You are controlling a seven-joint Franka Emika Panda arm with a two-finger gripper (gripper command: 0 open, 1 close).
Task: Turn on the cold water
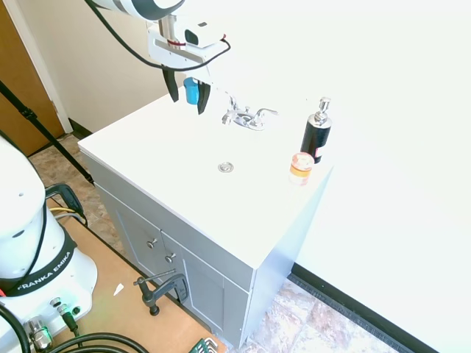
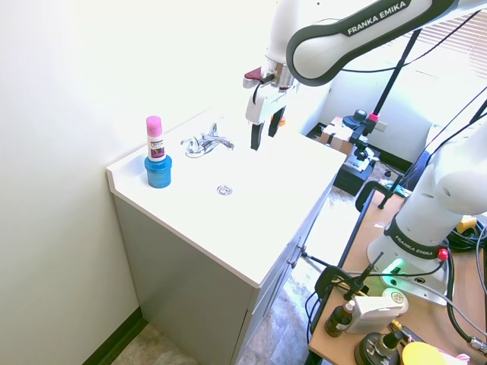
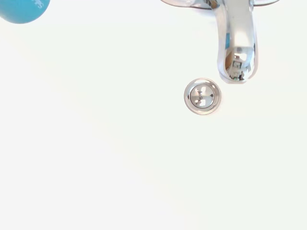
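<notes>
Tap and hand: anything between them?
Nothing. In the second exterior view, only bare white counter separates the open hand from the tap.

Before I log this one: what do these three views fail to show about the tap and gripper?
- Tap: overexposed in both exterior views; which lever is cold is unreadable.
- Wrist view: only the spout shows; levers cut off by the edge.
- Water flow: none visible, glare hides detail.
- Gripper: height above the sink unclear.
</notes>
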